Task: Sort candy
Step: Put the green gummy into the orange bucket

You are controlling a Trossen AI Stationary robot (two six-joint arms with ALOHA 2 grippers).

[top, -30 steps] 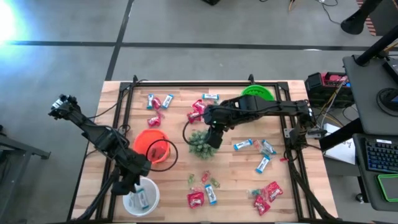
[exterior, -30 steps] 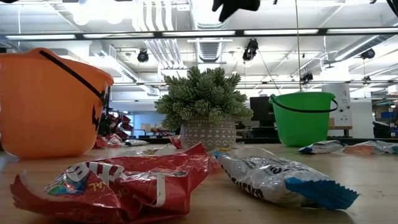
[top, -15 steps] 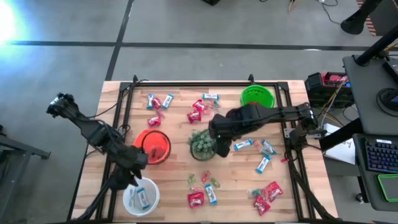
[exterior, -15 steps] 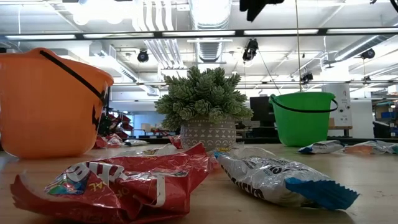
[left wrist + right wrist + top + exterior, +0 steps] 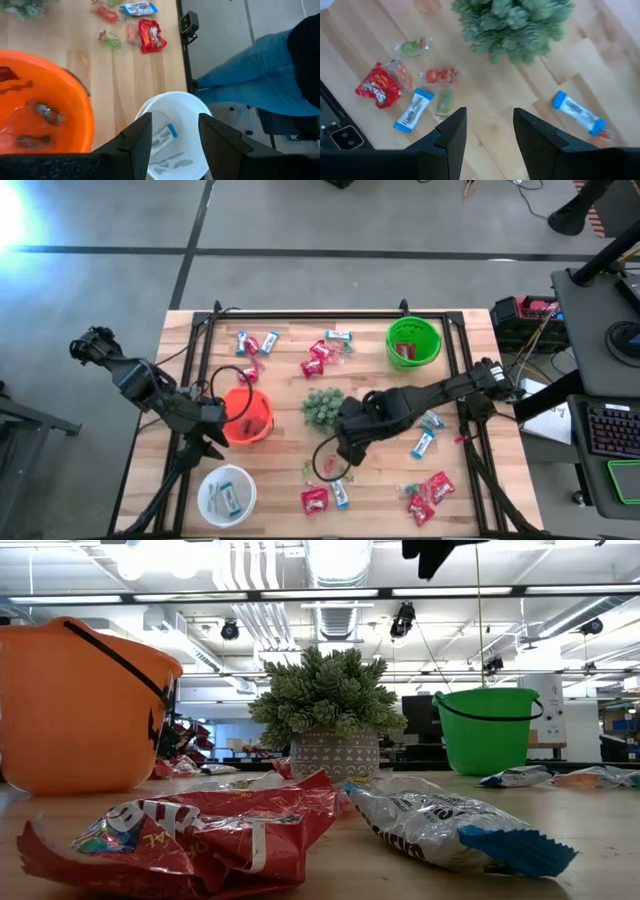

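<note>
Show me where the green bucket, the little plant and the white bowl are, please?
green bucket (image 5: 414, 343), high view, on its inside floor.
plant (image 5: 322, 407), high view, on the middle of its spiky green top.
white bowl (image 5: 192, 102), left wrist view, on its rim.

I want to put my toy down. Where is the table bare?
Bare wood lies between the orange bucket and the plant, and between the white bowl and the front candy. The right front is crowded.

Grey floor (image 5: 300, 220) surrounds the wooden table (image 5: 280, 470); ceiling strip lights (image 5: 450, 591) glow above ducts (image 5: 340, 570).
</note>
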